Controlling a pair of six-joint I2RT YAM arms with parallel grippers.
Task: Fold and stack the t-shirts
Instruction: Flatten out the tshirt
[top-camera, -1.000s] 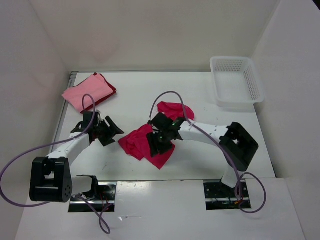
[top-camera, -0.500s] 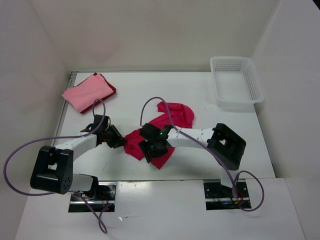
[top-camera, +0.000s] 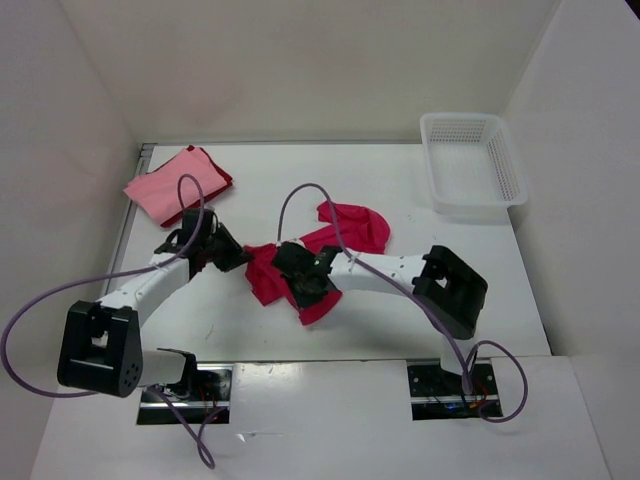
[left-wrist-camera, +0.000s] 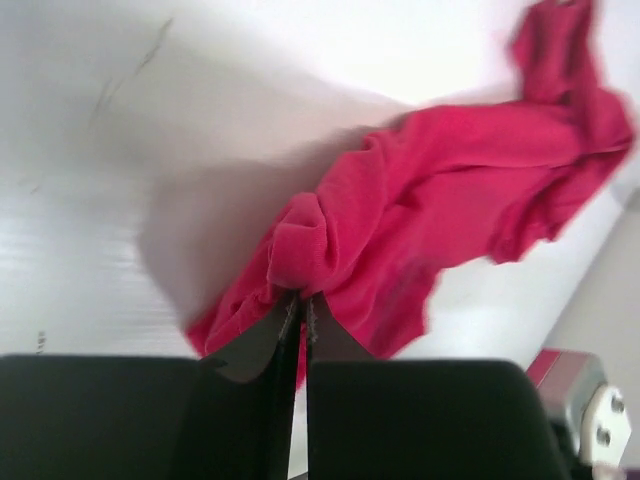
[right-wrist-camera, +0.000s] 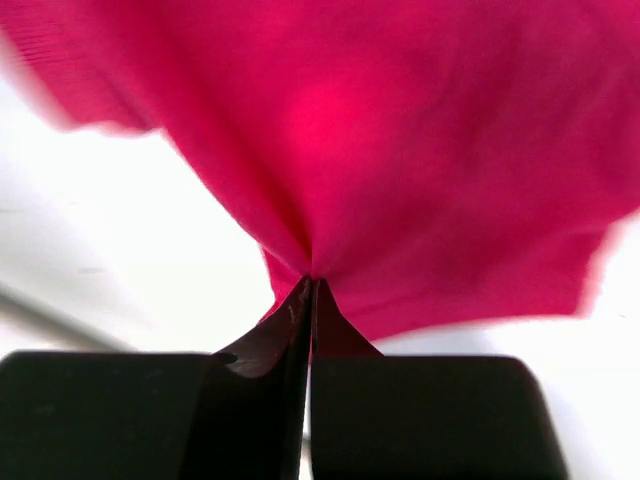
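A crumpled crimson-magenta t-shirt (top-camera: 345, 228) lies in the middle of the table. My left gripper (top-camera: 244, 262) is shut on a bunched fold at its left edge (left-wrist-camera: 297, 245). My right gripper (top-camera: 305, 290) is shut on its near part, where the cloth (right-wrist-camera: 420, 150) fans out taut from the pinched tips. At the back left a folded light pink t-shirt (top-camera: 170, 183) lies on a dark red t-shirt (top-camera: 222, 182), of which only an edge shows.
A white mesh basket (top-camera: 470, 165) stands at the back right corner. Walls enclose the table on the left, back and right. Purple cables loop from both arms.
Both grippers have shut on the crimson-magenta t-shirt. The left one came in to its left edge and the right one moved left; the cloth has bunched and pulled leftward.
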